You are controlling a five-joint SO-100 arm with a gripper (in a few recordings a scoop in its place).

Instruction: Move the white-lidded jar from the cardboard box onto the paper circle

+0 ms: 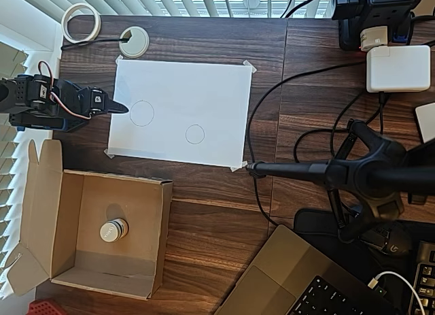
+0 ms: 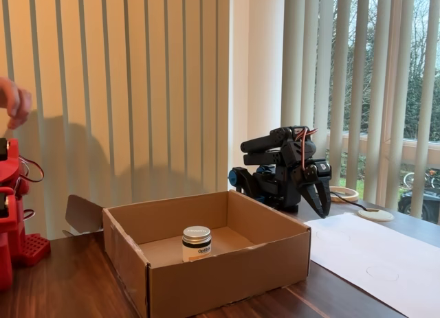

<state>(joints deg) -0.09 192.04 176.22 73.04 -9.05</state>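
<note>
While the box (image 1: pixel 68 250) sits at the overhead frame's lower left, the jar (image 1: pixel 113 230) is seen upright inside it. Just above the table, the gripper (image 1: pixel 119 106) is folded with jaws closed, empty, beside the sheet (image 1: pixel 204 90) bearing the small circle (image 1: pixel 195 134).

A small black robot arm (image 1: pixel 47 101) appears at the left edge of the overhead view and right of centre in the fixed view. Its body is built from boxy black servo blocks joined by black printed brackets. A bright blue base section (image 1: pixel 37 122) shows beneath the blocks. Thin red, orange and white wires loop in arcs over the joints. Small white labels mark some servo faces. The gripper (image 2: pixel 320 201) ends in two slim, dark, tapering fingers that narrow to a point.
</note>
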